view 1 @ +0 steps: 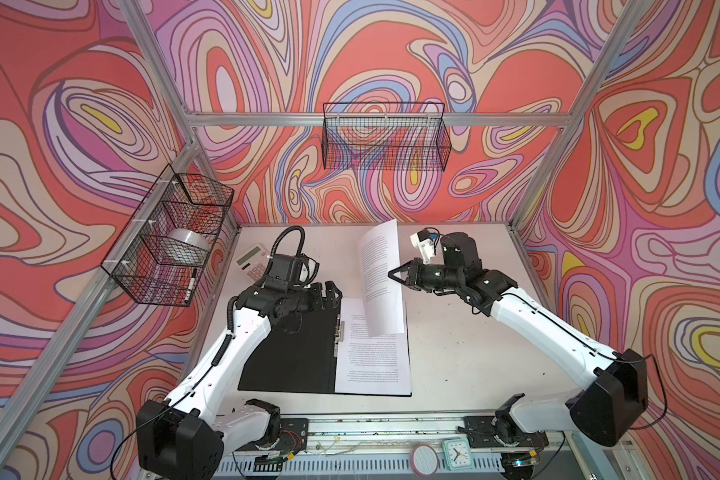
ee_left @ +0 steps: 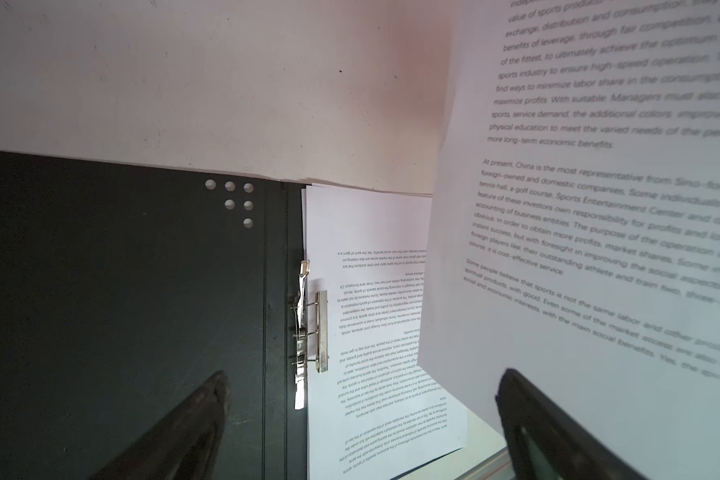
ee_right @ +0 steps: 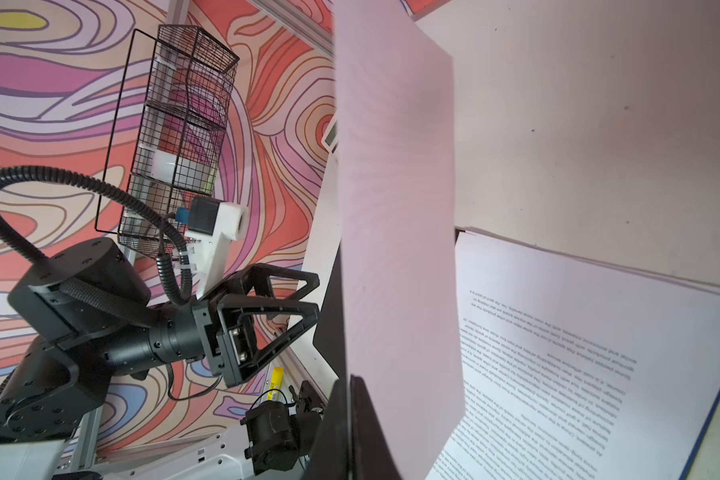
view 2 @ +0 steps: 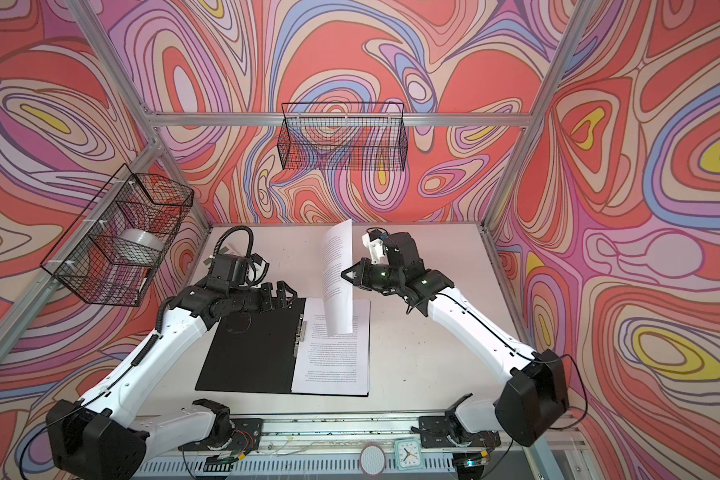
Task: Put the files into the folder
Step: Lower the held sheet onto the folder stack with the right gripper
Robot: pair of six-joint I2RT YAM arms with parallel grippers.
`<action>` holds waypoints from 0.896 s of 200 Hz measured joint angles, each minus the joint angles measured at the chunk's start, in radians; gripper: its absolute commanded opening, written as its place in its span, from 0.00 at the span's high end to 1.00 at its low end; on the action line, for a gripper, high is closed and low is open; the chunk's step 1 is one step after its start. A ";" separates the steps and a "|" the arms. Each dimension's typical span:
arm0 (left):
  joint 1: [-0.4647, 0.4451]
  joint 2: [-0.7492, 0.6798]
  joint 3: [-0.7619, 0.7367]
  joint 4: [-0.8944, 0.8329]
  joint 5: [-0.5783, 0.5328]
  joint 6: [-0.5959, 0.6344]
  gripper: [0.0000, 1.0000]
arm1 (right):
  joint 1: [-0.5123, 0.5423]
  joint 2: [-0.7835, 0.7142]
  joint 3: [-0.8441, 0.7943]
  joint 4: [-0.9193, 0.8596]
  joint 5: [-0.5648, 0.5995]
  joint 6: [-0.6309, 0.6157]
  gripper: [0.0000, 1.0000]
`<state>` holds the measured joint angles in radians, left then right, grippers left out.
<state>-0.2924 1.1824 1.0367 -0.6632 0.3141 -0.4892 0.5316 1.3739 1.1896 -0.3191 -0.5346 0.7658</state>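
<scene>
Robot lab cell; aluminium frame (view 1: 267, 119) (patterned walls (view 1: 391, 50)).

The upright sheet (ee_left: 599, 216) pinched in my right gripper (view 1: 392, 274) carries black print that I can read in the left wrist view: "more long-term economic benefits", then "At present, China is the most representative from Sino-foreign", "tennis hall, a golf course, Sports Entertainment Center", and lower, "Some people believe that sports is not the same labor and other products". The flat sheets (ee_left: 375, 316) in the folder (ee_left: 121, 291) bear upside-down print too small to read.
</scene>
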 measured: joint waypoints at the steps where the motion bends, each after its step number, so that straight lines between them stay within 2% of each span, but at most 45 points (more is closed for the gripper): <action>1: 0.000 0.000 -0.001 0.000 0.000 0.000 0.00 | 0.000 -0.001 -0.001 0.000 -0.001 0.000 1.00; 43: 0.005 0.009 -0.012 -0.005 0.024 0.015 0.00 | 0.000 0.010 -0.189 0.029 -0.009 -0.027 1.00; 102: 0.005 0.011 -0.105 -0.008 0.072 0.018 0.00 | 0.000 0.124 -0.438 0.052 0.113 -0.092 1.00; 179: 0.005 0.011 -0.138 -0.013 0.105 0.018 0.00 | 0.010 0.138 -0.494 0.175 0.139 -0.038 1.00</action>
<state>-0.2878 1.1938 0.8989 -0.6765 0.4194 -0.4709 0.5415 1.5124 0.6952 -0.1444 -0.3958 0.7277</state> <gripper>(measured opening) 0.995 0.047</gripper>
